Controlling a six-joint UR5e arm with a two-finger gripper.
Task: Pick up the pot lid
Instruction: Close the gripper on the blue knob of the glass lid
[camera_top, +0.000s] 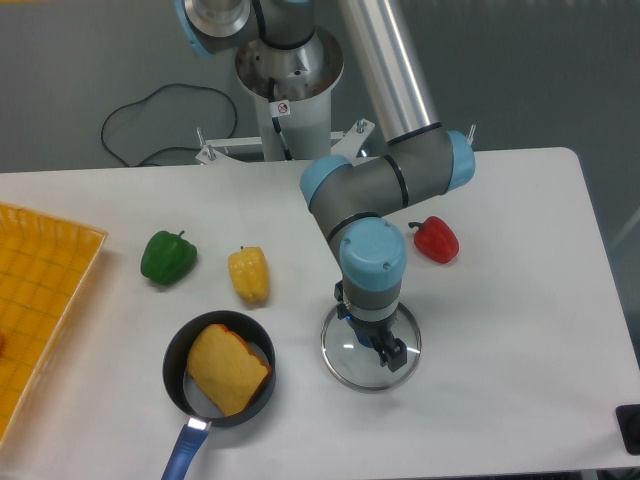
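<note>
Blue knob (362, 338) between parted fingertips: pinch low, lift level

Clear lid (372, 373) lying flat on the table (520, 400), near the black pan (176, 350) but apart from its rim; gripper (367, 326) right above the middle of the lid, fingers spread wider than the knob, nothing in their hold; one finger to either side, contact hard to tell from this angle, with much of the knob hidden.

Approach all but done, by judgement; grasp and lift to come. Centre both fingers on the knob before closing; go low enough for a sure bite, yet stop short of leaning on the lid; close softly and evenly, so as not to skid the whole thing sideways; pause for a firm grip, then rise straight and slow, watching for tilt or slip. Likely smooth to the touch, and broad for so small a hold; so quick to tip after an off-centre pinch. Save any sideways travel for well above the pan's wall, especially toward that side; keep the lid level all the way up.
</note>
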